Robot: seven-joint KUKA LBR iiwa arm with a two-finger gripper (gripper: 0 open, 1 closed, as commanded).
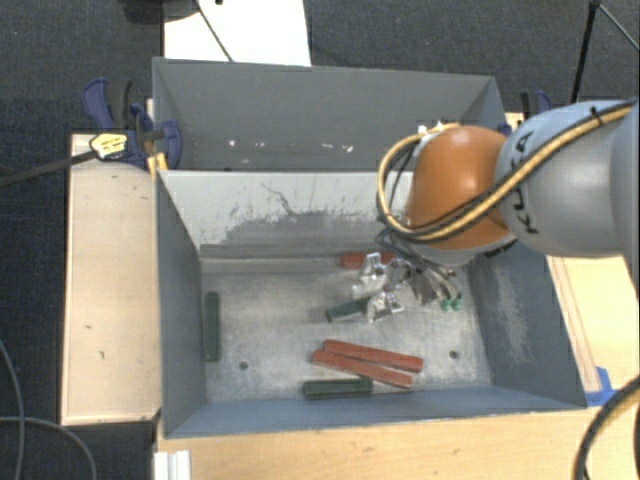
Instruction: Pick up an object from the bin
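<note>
My gripper (381,290) is down low in the middle-right of the bin, under the arm's orange cover. A short dark green stick (345,312) lies on the floor with its right end right at the gripper's tip; whether it is gripped I cannot tell. A red-brown block (352,260) lies just behind the gripper near the back wall. Two long red-brown flat sticks (366,360) lie side by side in front of the gripper.
A dark green stick (338,390) lies along the front wall and another (211,325) stands lengthwise by the left wall. A small green bit (452,304) shows right of the gripper. The arm and its cables cover the bin's right rear.
</note>
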